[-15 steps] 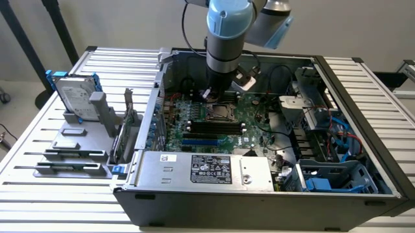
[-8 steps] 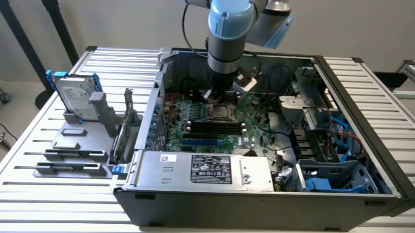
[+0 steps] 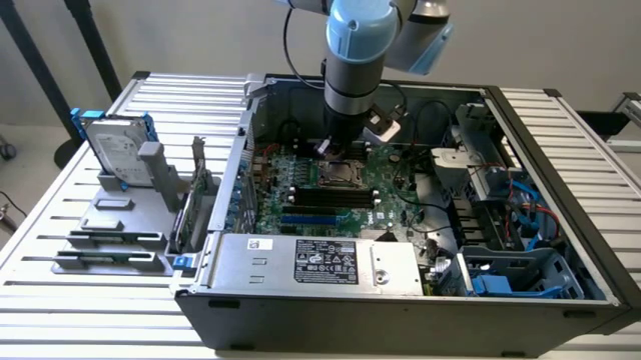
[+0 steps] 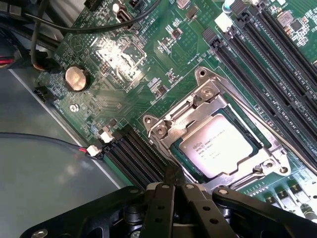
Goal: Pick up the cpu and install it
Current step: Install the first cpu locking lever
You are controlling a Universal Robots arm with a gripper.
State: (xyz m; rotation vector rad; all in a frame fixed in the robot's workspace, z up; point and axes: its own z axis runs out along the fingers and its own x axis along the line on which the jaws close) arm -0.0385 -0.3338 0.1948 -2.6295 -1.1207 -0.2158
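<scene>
Progress looks well advanced: you can see the cpu (image 4: 216, 150) lying flat inside the socket frame (image 4: 208, 96) on the motherboard (image 4: 124, 54), its dull silver top facing up with printed text legible as lines but not readable. In the wrist view it sits square within the metal frame, and nothing of the tool (image 4: 171, 203) touches it; the dark linkage of the tool hangs just beside the socket's edge, above the board. The two finger links appear drawn together at the middle with nothing between them, so I judge the tool closed and empty.

From the exterior view, you have the arm (image 3: 353, 90) reaching straight down into the open computer case (image 3: 401, 300), with the tool's tip right above the socket area (image 3: 335, 174). The chip itself is hard to pick out there.

What remains is uncertain. You cannot tell whether the cpu is fully seated on its contacts or merely resting in the recess, and whether the retention frame is clamped or open is not clear from this angle. The fingertips themselves are cut off by the linkage, so their exact closure is a judgement.
</scene>
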